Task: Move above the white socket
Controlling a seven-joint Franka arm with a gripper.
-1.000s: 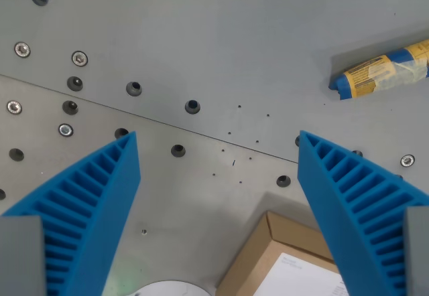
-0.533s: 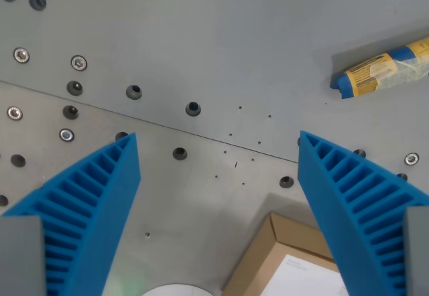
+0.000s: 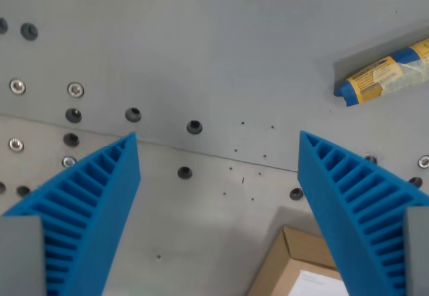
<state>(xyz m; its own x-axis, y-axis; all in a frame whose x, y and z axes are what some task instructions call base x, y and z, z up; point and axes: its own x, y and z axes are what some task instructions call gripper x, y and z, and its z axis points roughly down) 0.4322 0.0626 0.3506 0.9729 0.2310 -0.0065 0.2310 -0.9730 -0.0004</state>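
No text can be read. Dark print is carried on the yellow label of the blue-and-yellow roll (image 3: 389, 75) at the far right, but the lines are too small and blurred to be made out. A white label (image 3: 322, 286) is fixed on the cardboard box (image 3: 288, 269) at the near edge; only its corner is seen, and nothing legible is shown on it.

matt grey metal table (image 3: 221, 48), smooth and drilled with dark holes, some holding shiny steel screws (image 3: 76, 90). ribbed blue plastic fingers (image 3: 100, 202) of the gripper (image 3: 218, 142) look matt and rubbery. a brown cardboard box (image 3: 295, 262) carries a white paper label. a wrinkled yellow-and-blue roll (image 3: 385, 76) looks like glossy wrapped film.
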